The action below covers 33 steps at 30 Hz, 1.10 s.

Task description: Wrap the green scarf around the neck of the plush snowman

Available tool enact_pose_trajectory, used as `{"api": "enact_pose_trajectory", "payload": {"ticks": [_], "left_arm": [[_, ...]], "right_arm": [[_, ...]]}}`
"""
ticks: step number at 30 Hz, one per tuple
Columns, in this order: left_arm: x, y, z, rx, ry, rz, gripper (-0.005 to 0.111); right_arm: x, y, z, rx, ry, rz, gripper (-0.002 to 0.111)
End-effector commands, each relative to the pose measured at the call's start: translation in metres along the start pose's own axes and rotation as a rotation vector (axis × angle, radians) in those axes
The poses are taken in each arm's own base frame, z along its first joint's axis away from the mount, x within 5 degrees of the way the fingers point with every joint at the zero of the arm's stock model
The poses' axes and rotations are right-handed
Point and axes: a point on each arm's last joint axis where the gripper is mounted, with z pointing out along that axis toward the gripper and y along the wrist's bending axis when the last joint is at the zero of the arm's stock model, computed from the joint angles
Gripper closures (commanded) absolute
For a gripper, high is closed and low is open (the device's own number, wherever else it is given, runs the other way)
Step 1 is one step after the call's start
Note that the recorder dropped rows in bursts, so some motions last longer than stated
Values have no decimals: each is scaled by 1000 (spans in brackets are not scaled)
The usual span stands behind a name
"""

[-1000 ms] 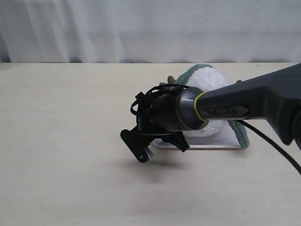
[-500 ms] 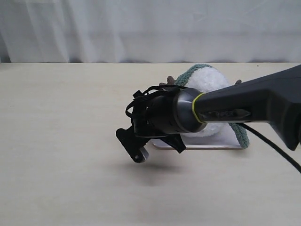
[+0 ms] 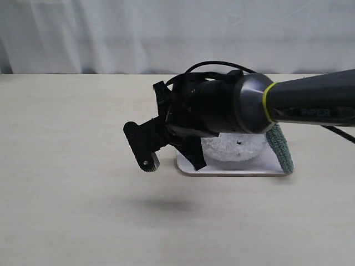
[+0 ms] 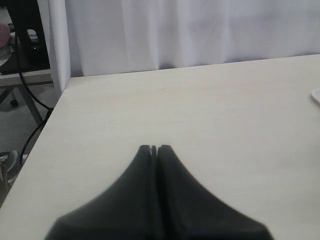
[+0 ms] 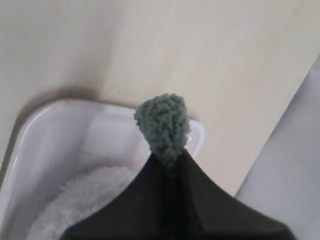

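The plush snowman [image 3: 233,148] lies on a white tray [image 3: 233,169]; only a patch of its white body with one black button shows below my right arm. The green scarf [image 3: 280,147] runs down the snowman's right side to the tray corner. My right gripper [image 3: 197,160] points down over the tray's left end. In the right wrist view this gripper [image 5: 170,157] is shut on a fuzzy end of the scarf [image 5: 162,122], above the tray rim [image 5: 45,125] and the snowman's white plush [image 5: 85,195]. My left gripper [image 4: 154,148] is shut and holds nothing, over bare table.
The pale wooden table [image 3: 72,166] stretches left of the tray. A white curtain [image 3: 111,33] hangs behind the table. The left wrist view shows the table's side edge [image 4: 47,125] with cables and floor beyond, and a sliver of the tray [image 4: 316,95].
My right arm has risen and swung left, now covering the snowman's head and the scarf loop that showed above it. The left arm is not seen moving.
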Motion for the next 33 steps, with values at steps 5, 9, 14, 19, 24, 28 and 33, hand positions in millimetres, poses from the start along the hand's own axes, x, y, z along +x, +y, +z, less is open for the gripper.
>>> {"api": "enact_pose_trajectory", "payload": {"ticks": [5,9,14,19,24,28,33], "left_arm": [[0,0,0,7,-8,-2,107],[0,0,0,7,-8,-2,107],[0,0,0,7,-8,-2,107],[0,0,0,7,-8,-2,107],[0,0,0,7,-8,-2,107],[0,0,0,7,-8,-2,107],[0,0,0,7,-8,-2,107]], "right_arm": [[21,2,7,-101,-119,38,104],[36,0,10,-100,-101,75,104],[45,-8,8,-46,-108,89,104],[45,-25,-5,94,-171,87,104],[61,-41,-9,189,-193,166,104],[79,-41,-4,185,-167,225,104],[96,-40,0,174,-153,317,104]]}}
